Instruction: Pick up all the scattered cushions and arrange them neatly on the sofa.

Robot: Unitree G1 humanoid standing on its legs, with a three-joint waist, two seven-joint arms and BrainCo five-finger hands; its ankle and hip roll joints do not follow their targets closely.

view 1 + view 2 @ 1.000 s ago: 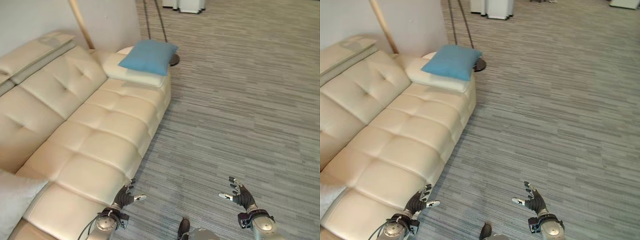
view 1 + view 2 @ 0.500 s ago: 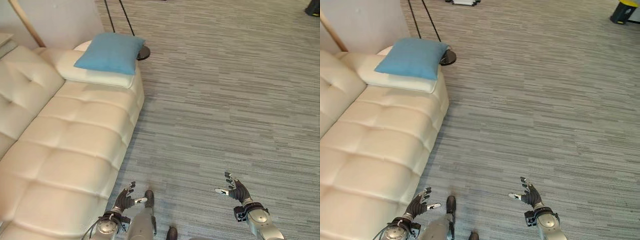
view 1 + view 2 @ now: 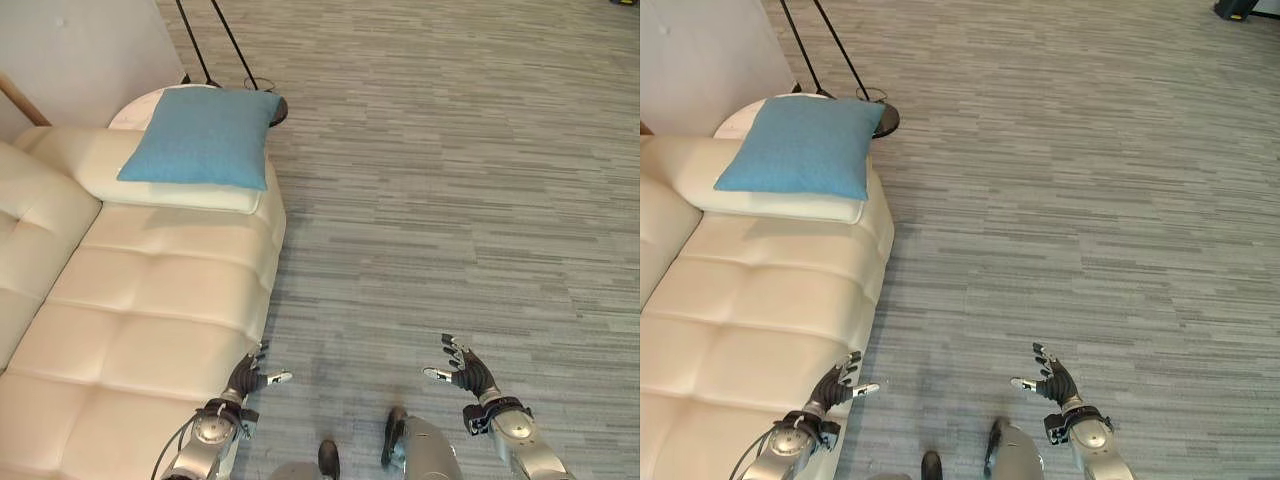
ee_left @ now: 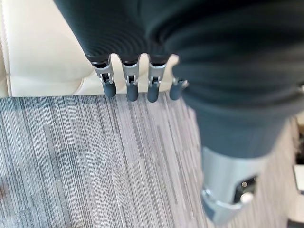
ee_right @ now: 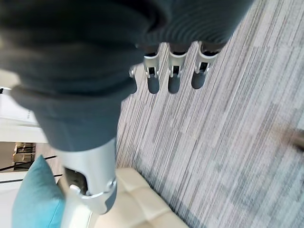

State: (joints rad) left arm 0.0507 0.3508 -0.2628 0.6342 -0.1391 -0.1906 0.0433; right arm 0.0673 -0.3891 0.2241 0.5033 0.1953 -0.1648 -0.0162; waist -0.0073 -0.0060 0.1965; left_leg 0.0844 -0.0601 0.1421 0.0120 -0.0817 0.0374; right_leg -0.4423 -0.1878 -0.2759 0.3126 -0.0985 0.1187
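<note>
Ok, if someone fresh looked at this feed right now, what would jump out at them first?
The blue cushion stands out, lying flat on the cream sofa's armrest end, with a floor lamp's dark base on the carpet just beyond it. Next, the two hands low in the eye views: the left hand by the sofa's front edge and the right hand over bare grey carpet, both open and holding nothing.

Grey striped carpet point(image 3: 470, 200) across the floor. Two thin dark poles point(image 3: 215, 40) and a round dark base point(image 3: 277, 105) just beyond the sofa's end.
</note>
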